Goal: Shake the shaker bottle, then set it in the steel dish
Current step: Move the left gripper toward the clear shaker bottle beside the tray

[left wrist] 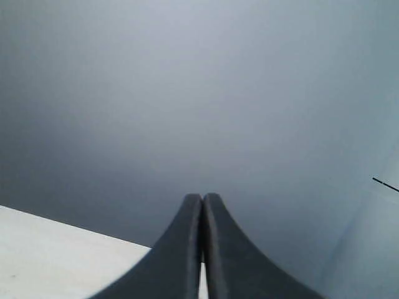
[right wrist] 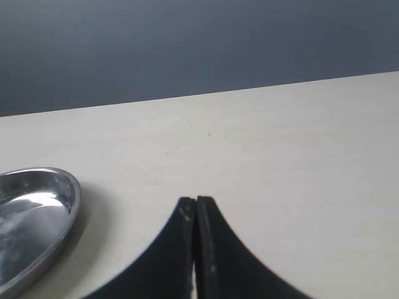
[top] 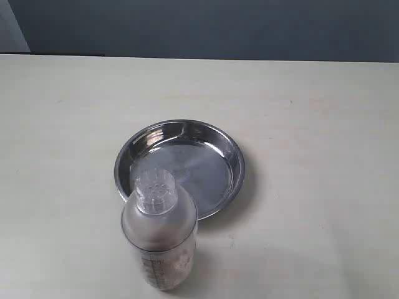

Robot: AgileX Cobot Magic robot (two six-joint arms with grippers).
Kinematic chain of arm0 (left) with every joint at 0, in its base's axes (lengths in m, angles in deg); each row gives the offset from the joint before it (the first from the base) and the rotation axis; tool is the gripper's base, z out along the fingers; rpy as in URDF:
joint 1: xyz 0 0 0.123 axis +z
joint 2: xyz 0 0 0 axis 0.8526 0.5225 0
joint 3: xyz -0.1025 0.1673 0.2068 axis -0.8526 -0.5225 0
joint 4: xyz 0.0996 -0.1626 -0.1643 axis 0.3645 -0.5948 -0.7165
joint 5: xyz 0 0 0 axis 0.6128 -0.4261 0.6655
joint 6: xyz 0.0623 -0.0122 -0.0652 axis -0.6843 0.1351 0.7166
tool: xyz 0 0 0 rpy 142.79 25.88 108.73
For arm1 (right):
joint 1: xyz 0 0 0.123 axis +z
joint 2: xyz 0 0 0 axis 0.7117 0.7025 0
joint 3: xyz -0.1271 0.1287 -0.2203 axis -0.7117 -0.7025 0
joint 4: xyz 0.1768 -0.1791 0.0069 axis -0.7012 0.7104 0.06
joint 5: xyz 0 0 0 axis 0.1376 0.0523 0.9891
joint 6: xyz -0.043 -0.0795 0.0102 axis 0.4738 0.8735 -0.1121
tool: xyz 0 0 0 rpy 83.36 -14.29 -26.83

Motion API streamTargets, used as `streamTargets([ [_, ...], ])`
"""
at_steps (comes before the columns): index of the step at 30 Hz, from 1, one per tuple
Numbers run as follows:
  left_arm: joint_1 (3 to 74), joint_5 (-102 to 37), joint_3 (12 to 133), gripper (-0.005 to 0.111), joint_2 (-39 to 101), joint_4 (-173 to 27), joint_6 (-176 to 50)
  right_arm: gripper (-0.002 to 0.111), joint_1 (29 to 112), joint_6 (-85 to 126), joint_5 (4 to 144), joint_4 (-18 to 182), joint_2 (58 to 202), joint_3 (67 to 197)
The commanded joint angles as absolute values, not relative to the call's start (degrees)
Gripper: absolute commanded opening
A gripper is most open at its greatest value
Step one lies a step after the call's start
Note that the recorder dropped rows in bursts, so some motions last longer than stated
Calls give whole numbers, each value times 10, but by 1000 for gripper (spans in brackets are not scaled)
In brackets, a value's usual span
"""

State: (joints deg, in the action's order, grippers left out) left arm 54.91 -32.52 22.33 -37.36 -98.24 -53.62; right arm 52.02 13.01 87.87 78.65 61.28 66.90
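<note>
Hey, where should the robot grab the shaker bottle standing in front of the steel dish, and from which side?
Probably the straight body of the shaker bottle, below its domed shoulder, coming in level from the left. It stands upright; the small cap and dome would likely slip, and the steel dish sits behind it to the right. The left gripper is shut and must open first.

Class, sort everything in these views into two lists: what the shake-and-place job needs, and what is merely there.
Needed: shaker bottle, standing upright; steel dish; left gripper, shut and empty; right gripper, shut and empty.

Merely there: table; dark wall.
</note>
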Motion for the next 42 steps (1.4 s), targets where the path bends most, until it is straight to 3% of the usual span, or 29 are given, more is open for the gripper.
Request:
streamTargets([
  [1, 550, -300, 252, 0, -343, -986, -536, -1, 521, 132, 872, 787, 615, 668],
  [11, 549, -338, 267, 0, -276, -985, -537, -1, 521, 132, 872, 787, 615, 668],
  [20, 548, -282, 390, 0, -130, -962, -562, -1, 521, 132, 871, 787, 615, 668],
  [26, 470, -222, 469, 1, -38, -997, -634, -1, 521, 132, 871, 787, 615, 668],
  [36, 332, -385, 474, 38, 100, -972, -689, -1, 521, 132, 871, 787, 615, 668],
  [38, 314, -418, 475, 54, 103, -887, -686, -1, 521, 132, 871, 787, 615, 668],
  [41, 286, -481, 475, 107, 102, -790, -676, -1, 521, 132, 873, 787, 615, 668],
  [42, 280, -490, 475, 105, 102, -769, -657, -1, 521, 132, 873, 787, 615, 668],
])
